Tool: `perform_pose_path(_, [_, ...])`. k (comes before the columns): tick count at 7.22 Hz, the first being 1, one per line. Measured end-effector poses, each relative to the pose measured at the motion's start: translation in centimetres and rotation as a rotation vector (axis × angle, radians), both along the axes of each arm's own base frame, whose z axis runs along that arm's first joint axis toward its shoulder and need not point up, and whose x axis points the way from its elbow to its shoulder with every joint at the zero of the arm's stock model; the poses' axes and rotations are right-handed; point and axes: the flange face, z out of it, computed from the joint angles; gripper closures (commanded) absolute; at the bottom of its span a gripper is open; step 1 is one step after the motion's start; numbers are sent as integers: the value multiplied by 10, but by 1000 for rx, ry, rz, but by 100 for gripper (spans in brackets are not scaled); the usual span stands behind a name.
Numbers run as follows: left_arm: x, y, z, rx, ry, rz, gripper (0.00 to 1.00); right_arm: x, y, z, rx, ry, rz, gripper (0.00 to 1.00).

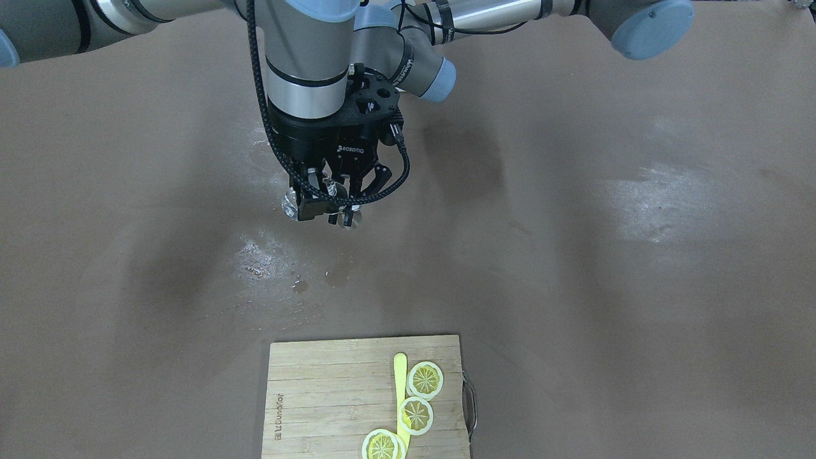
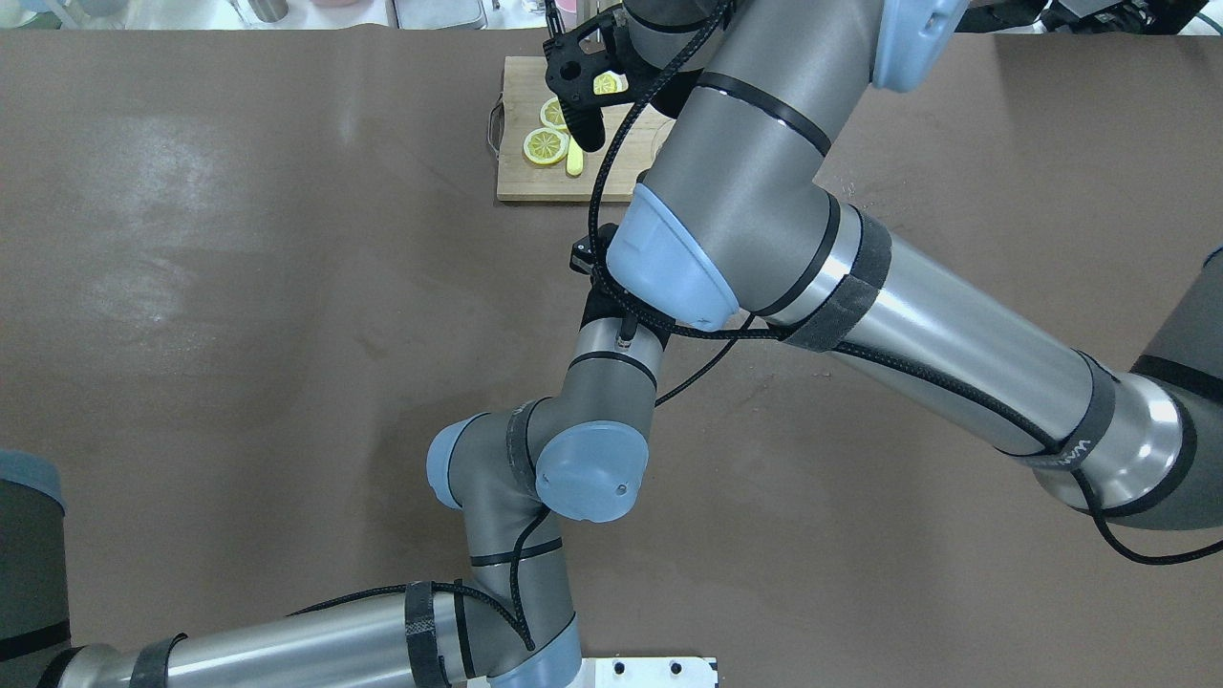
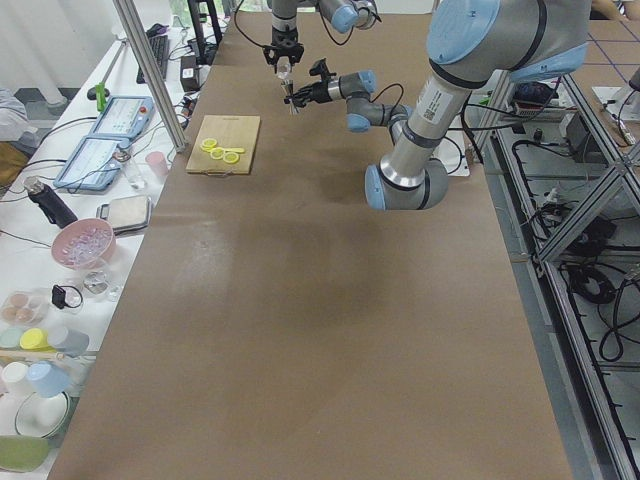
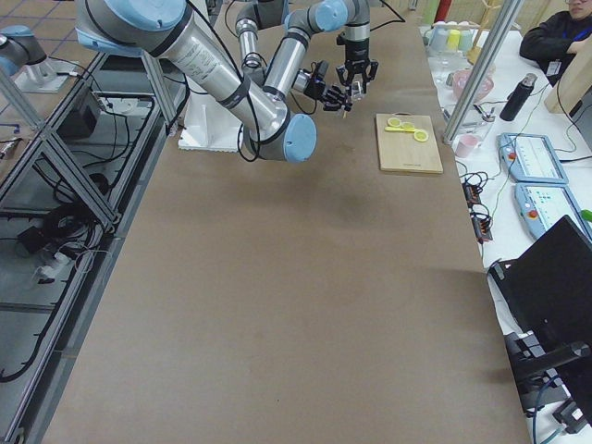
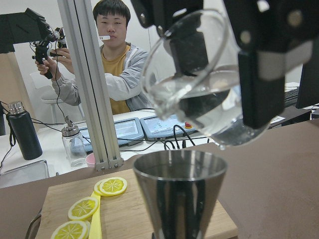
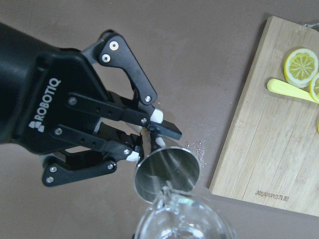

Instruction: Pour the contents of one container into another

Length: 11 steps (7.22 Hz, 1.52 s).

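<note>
The steel jigger (image 6: 167, 169) stands upright above the table, and my left gripper (image 6: 145, 137) is shut on its narrow waist. In the left wrist view the jigger (image 5: 179, 194) fills the lower middle with its mouth up. Just above it hangs the clear glass cup (image 5: 199, 94), tilted, with clear liquid inside and its lip over the jigger's mouth. My right gripper (image 5: 224, 84) comes down from above and is shut on the cup. I see no clear stream. In the front view both grippers overlap around the cup (image 1: 290, 205).
A wooden cutting board (image 1: 319, 395) with lemon slices (image 1: 425, 380) and a yellow stick (image 1: 400, 382) lies beyond the grippers, near the operators' edge. Wet patches (image 1: 268, 258) mark the brown table under the grippers. An aluminium post (image 5: 89, 84) and an operator (image 5: 117, 55) stand past the board.
</note>
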Motion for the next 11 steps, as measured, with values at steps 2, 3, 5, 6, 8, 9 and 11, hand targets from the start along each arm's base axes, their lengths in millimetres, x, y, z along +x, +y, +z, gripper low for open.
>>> perform_pose_path(2, [0, -1, 0, -1, -1, 0, 100, -6, 5, 2, 4, 20, -7, 100])
perform_pose_path(3, [0, -1, 0, 0, -1, 0, 100, -9, 7, 3, 7, 28, -13, 100])
perform_pose_path(5, [2, -2, 2, -2, -6, -1, 100, -11, 9, 5, 13, 43, -35, 100])
perform_pose_path(6, [2, -2, 2, -2, -5, -2, 100, -11, 8, 6, 15, 45, -40, 100])
perform_pose_path(8, [1, -4, 1, -2, -5, -4, 100, -7, 7, 10, 3, 31, -45, 100])
perform_pose_path(9, [1, -7, 3, -3, -10, -8, 100, -5, 8, 13, -9, 8, -49, 100])
perform_pose_path(11, [-1, -13, 4, -4, -12, -16, 100, 0, 5, 16, -23, -45, -54, 100])
